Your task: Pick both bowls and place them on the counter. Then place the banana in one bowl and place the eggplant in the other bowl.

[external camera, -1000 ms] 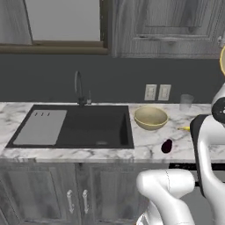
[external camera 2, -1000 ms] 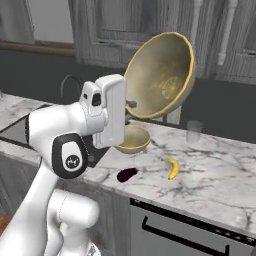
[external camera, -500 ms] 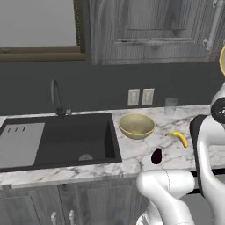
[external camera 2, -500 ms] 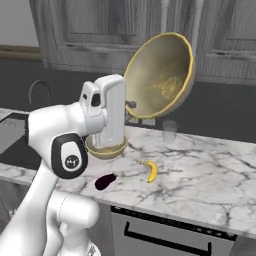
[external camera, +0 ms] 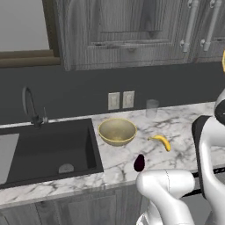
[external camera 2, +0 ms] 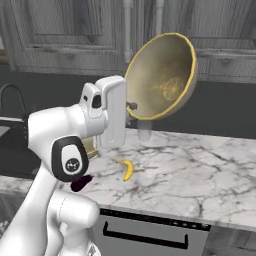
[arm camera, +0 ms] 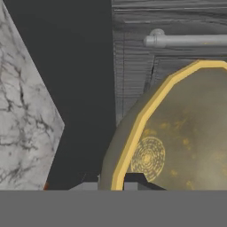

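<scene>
One tan-yellow bowl (external camera 2: 162, 75) hangs tilted on its side high above the counter (external camera 2: 200, 175), and my gripper (external camera 2: 132, 106) is shut on its lower rim. In the hand view the held bowl (arm camera: 177, 142) takes up the right side, with its yellow rim clamped in the gripper (arm camera: 111, 185). The second bowl (external camera: 117, 131) stands upright on the marble counter (external camera: 184, 127) just right of the sink. To its right lies the banana (external camera: 161, 141) (external camera 2: 126, 169). The eggplant (external camera: 139, 162) (external camera 2: 80, 182) lies near the counter's front edge.
A black sink basin (external camera: 44, 149) with a faucet (external camera: 30, 105) is at the left. A clear glass (external camera: 152, 107) stands at the back wall by the outlets. Upper cabinets hang above. Bare marble stretches to the right of the banana.
The whole scene has slid left in both base views, so the base has driven right along the counter. The bowl stays raised in the gripper in the same pose.
</scene>
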Controlling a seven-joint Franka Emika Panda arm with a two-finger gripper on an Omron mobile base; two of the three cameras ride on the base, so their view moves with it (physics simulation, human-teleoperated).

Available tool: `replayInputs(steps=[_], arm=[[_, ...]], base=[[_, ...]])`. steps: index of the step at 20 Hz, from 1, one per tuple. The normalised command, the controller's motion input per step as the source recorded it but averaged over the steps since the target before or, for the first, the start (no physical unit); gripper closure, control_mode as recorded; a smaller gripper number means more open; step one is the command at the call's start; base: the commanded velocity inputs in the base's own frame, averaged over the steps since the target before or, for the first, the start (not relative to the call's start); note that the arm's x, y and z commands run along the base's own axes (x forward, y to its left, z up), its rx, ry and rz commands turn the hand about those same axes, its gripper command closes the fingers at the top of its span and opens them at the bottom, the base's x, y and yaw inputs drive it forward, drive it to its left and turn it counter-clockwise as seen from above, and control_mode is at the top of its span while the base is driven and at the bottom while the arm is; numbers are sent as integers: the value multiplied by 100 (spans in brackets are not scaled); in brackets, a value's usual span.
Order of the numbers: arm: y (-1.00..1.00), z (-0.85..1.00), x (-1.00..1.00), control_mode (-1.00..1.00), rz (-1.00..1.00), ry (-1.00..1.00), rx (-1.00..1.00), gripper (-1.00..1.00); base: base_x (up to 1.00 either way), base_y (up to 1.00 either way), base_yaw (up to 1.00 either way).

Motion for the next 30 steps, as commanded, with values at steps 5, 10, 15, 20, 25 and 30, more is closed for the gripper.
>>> replayInputs(steps=[5, 10, 15, 20, 25, 30], arm=[[0, 0, 0, 100, 0, 0, 0, 100], [0, 0, 0, 100, 0, 0, 0, 100], [0, 0, 0, 100, 0, 0, 0, 100], [-4, -49, 0, -100, 2, 9, -1, 100], [-10, -68, 5, -100, 1, 22, 0, 100], [-13, -73, 14, -100, 2, 28, 4, 100]], base=[[60, 2, -8], [49, 0, -2], [19, -4, 0], [0, -4, 0], [0, 0, 0], [0, 0, 0]])
